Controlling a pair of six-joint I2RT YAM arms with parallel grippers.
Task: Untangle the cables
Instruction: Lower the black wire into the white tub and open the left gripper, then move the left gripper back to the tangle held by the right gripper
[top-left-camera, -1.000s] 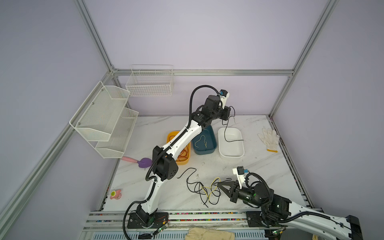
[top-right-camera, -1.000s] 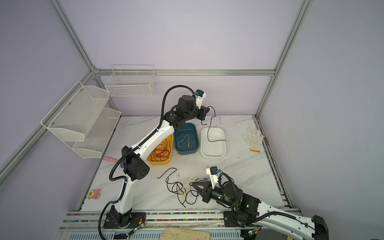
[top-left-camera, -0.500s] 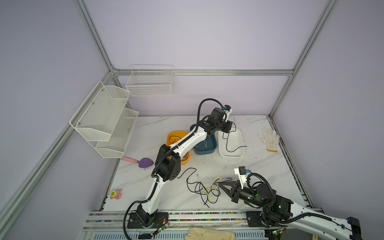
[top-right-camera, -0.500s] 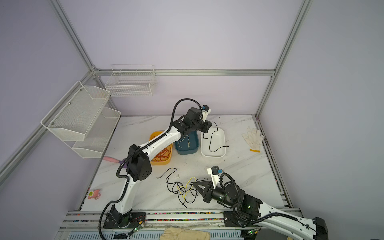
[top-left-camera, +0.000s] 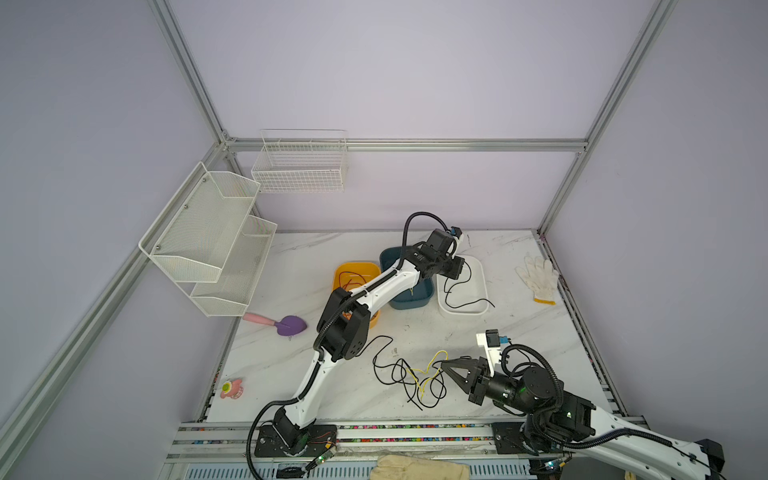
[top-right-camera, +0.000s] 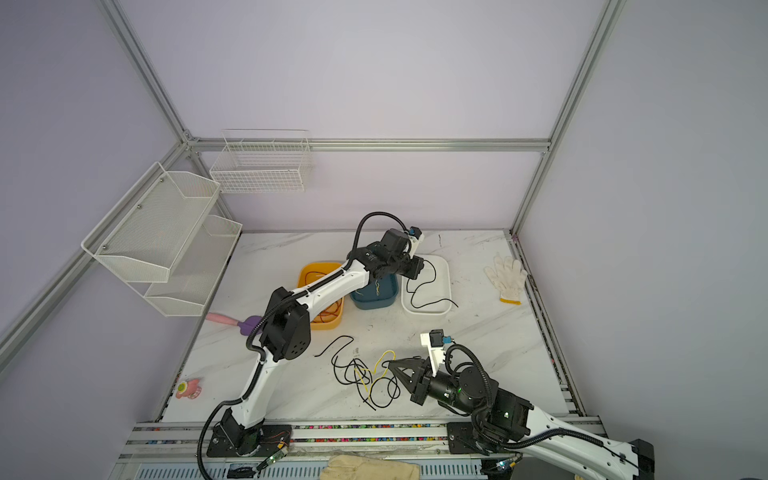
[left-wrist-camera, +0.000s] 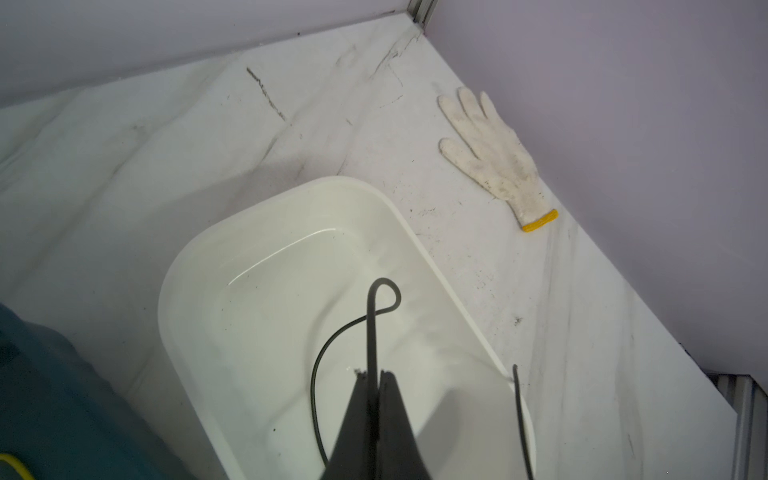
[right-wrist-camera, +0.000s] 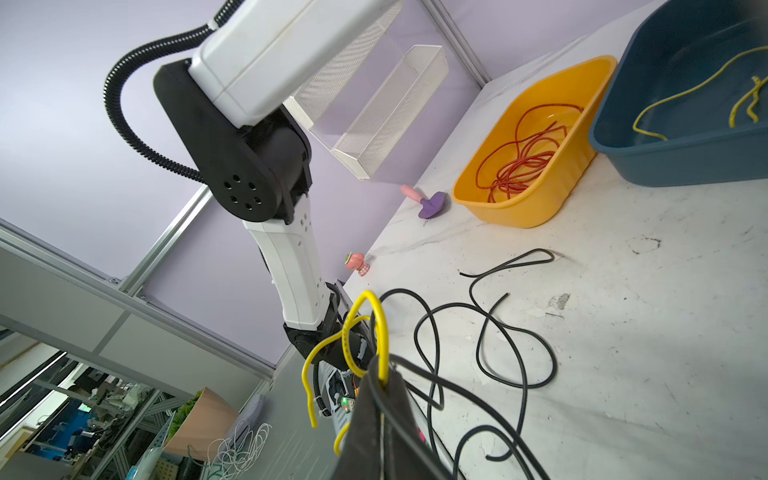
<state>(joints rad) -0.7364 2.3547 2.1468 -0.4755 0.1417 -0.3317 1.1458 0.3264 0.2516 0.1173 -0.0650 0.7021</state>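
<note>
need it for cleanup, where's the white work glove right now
In both top views the white work glove lies at the table's far right edge, right of the white tray.

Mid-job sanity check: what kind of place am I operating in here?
Most likely a robotics lab test cell, not a home or factory floor. An aluminium frame with plain lilac walls boxes in the marble-look table, and left arm and right arm bolt to a mounting rail at its front edge.
</note>
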